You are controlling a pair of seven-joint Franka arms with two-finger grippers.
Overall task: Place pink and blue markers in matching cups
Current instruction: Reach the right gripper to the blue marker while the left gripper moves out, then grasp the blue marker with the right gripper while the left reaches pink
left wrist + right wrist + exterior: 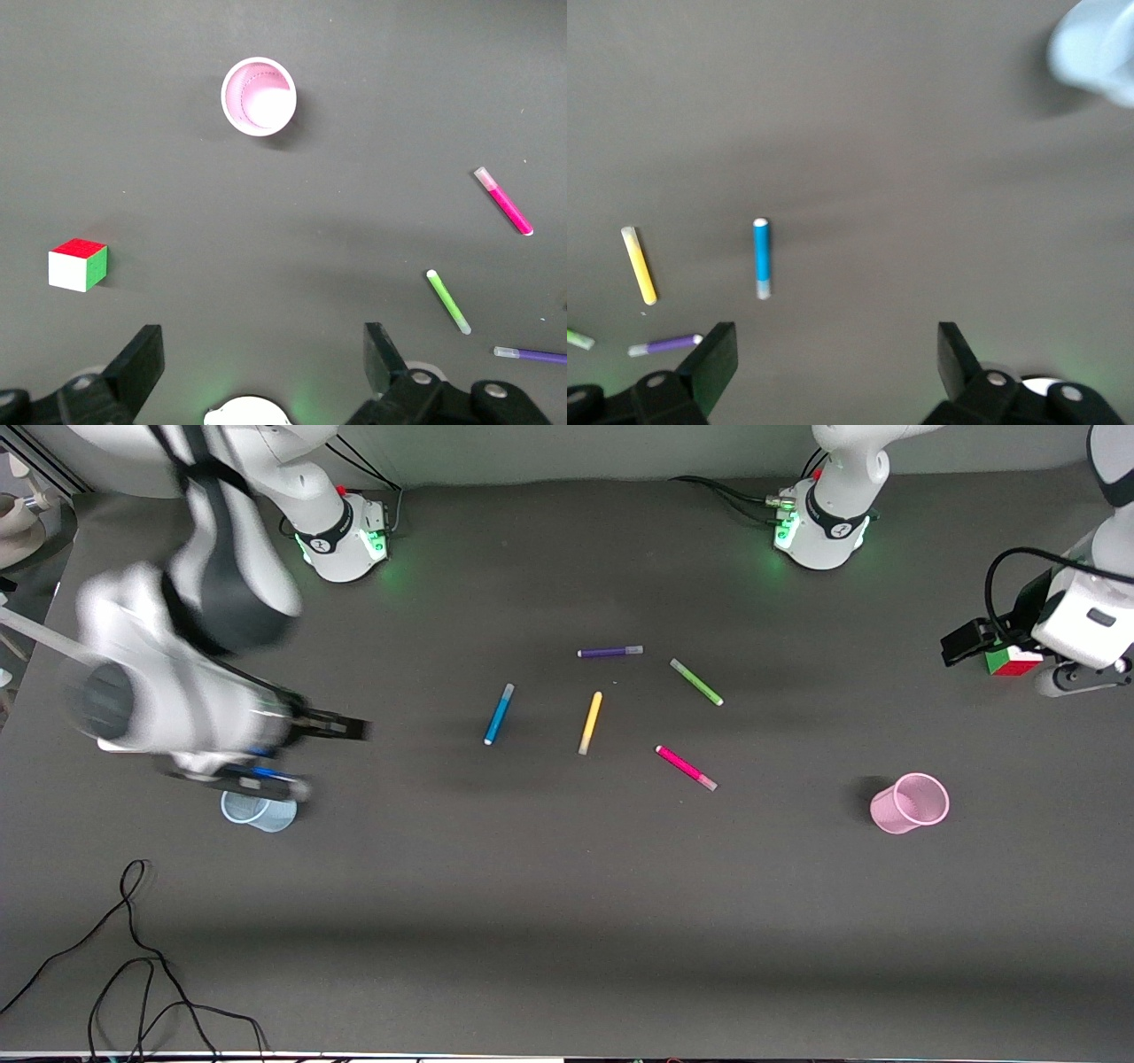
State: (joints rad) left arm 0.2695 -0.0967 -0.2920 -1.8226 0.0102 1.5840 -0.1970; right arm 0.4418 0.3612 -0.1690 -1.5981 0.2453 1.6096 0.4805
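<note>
While the right arm shows blurred in the front view, its right gripper (332, 729) hangs over bare table above the blue cup (258, 811), which stands upright toward the right arm's end of the table. Blue marker (499, 714), yellow marker (590, 723), purple marker (610, 652), green marker (696, 682) and pink marker (686, 768) lie flat mid-table, none touching; the pink one is nearest the front camera, the purple one farthest. Pink cup (910, 803) stands upright, toward the left arm's end, well apart from the pens. Left gripper (966, 643) waits at that end, high above the table and to the side of a colour cube (1013, 662). Left wrist view: left gripper (263, 356) fingers spread wide, nothing between them; pink cup (258, 95) seen from above, cube (78, 264) apart from it, pink marker (504, 201), green marker (448, 301) and purple marker (530, 354) at the edge. Right wrist view: right gripper (834, 356) fingers spread wide, empty; blue marker (761, 258) on the table, yellow marker (639, 276) and purple marker (665, 344) beside it, blue cup (1097, 51) blurred at the corner.
</note>
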